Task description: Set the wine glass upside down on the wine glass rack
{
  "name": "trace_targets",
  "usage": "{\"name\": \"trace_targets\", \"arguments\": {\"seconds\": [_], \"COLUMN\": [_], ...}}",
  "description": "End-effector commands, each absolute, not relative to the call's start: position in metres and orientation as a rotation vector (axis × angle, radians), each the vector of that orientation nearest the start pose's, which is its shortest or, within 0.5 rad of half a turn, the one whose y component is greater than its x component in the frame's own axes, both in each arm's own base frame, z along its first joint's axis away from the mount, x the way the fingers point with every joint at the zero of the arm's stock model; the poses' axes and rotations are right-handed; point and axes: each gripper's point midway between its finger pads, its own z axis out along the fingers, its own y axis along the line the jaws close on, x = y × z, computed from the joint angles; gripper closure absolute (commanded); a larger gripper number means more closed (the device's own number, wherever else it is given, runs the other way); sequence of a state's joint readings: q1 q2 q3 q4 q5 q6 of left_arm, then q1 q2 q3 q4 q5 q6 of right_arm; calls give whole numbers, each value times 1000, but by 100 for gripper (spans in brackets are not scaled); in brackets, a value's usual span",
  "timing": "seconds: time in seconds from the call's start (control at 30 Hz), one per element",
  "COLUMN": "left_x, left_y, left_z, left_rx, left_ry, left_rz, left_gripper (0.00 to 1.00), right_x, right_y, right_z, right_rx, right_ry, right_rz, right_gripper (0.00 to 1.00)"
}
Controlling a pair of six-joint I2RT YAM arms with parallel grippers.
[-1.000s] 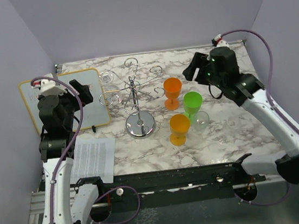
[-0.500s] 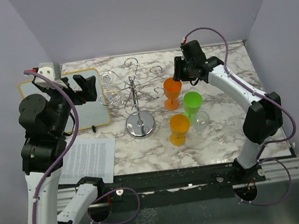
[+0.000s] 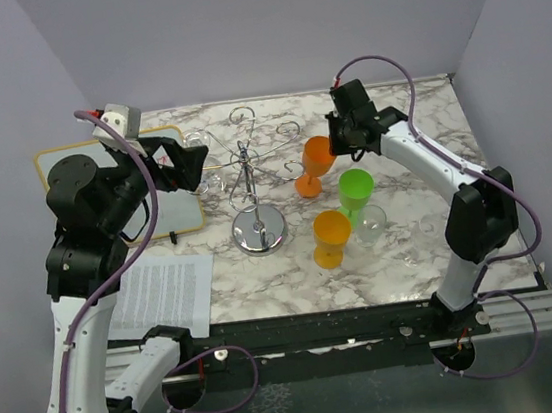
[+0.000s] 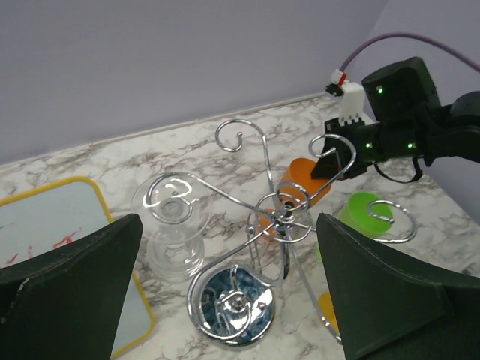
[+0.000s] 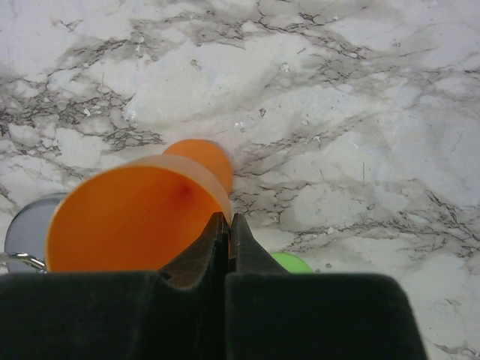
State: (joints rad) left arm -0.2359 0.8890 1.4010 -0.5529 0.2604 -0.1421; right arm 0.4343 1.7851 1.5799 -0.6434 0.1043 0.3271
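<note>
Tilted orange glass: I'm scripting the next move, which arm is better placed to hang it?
Right. The right pincer is shut on the rim of the tilted orange glass; the left pincer hangs open by the rack.

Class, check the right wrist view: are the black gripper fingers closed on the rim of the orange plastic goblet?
Yes, the right gripper pinches the orange plastic goblet by its rim.

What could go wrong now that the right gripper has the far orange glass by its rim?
1. The right gripper pinches only a thin bit of rim on the orange wine glass, which hangs tilted. It could slip or swing when turned upside down.
2. The green glass stands right beside it, and the curled arms of the wine glass rack are close on the other side. A swinging foot might knock either.
</note>
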Motion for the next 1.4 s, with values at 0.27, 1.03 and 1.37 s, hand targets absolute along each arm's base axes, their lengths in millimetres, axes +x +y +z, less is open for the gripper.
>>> {"name": "trace_targets", "arguments": {"seconds": [0.27,1.03,1.37], "left_x": [262,283,274], "left_y": [-170,-313,-362], "left_z": [538,540,539], "left_rx": [250,-11,-66], "left_ry": [1367,1352,1351], "left_rz": [-975,-1616,-1741], "left_gripper": [3,8,15], "right_x": [402,253,239], "right_y": [142,89,107], "right_z": [330,468,485], "right_rx": [197,519,451], "right_ry": [1735,975,915], "right_rz": [327,998,1166], "right_gripper": [99,99,99]}}
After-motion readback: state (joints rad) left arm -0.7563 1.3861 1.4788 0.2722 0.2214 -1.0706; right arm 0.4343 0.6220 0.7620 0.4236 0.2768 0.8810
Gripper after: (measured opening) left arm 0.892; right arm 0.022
